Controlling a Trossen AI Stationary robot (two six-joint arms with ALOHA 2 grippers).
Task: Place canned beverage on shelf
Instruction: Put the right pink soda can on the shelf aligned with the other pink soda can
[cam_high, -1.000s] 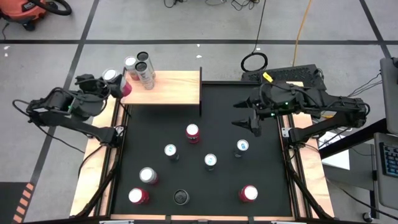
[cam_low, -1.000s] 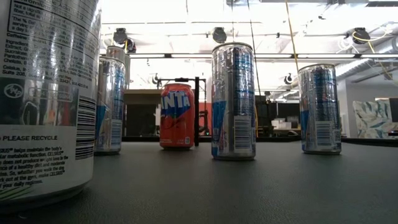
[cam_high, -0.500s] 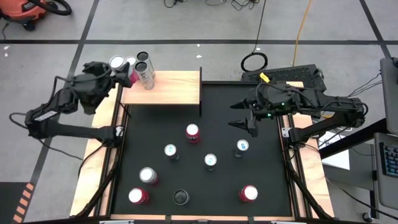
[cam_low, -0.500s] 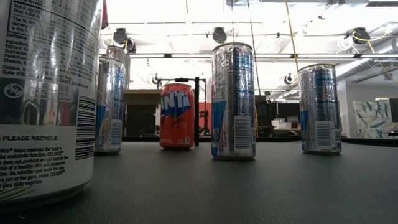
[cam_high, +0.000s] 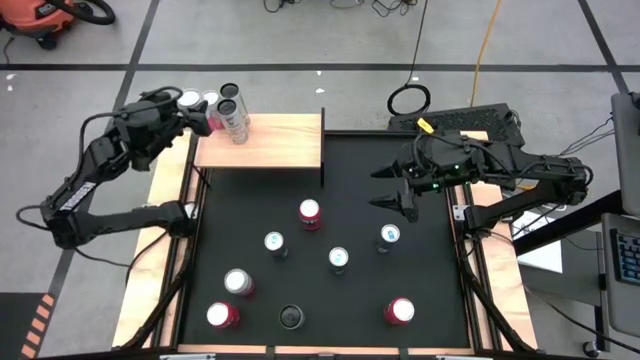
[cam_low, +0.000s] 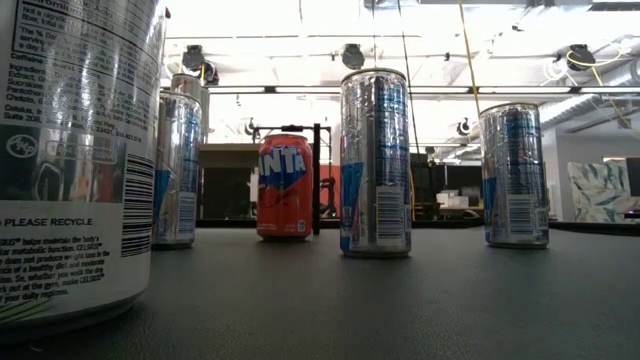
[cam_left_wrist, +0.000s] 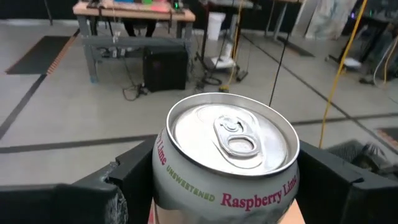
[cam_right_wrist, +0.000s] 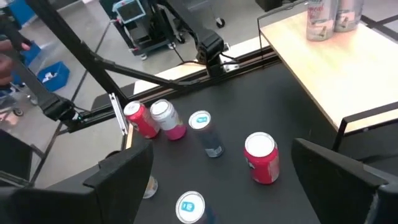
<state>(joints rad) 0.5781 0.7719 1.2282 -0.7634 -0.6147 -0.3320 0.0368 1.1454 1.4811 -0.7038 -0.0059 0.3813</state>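
The held canned beverage (cam_left_wrist: 227, 155), a pale can with a silver top lettered "Raspberry Lime", sits between my left gripper's (cam_high: 183, 106) fingers, just off the far left corner of the pale wood shelf (cam_high: 270, 142). Its top shows as a silver disc (cam_high: 190, 98) in the high view. Tall silver cans (cam_high: 233, 118) stand on the shelf's far left part. My right gripper (cam_high: 383, 187) hangs open over the right side of the black mat, nothing between its fingers. My left gripper pinches the can's side wall just under the top rim (cam_left_wrist: 163, 163), one dark finger (cam_left_wrist: 127, 186) on each opposite side. The fingers come roughly level from the table's left. The can stands upright in the hold; its bottom is hidden below the picture.
Several cans stand spread over the black mat (cam_high: 430, 290): a red one (cam_high: 310, 213), silver-blue ones (cam_high: 274, 242) (cam_high: 339, 259) (cam_high: 389, 235), others along the near edge (cam_high: 222, 315) (cam_high: 400, 310). Most of the shelf's right part is bare wood.
My left gripper has swung with the can toward the table's far edge and a little to the right, rising slightly and rolling its wrist. The can has gone from beside the shelf's left edge to its far left corner. My right arm has kept still.
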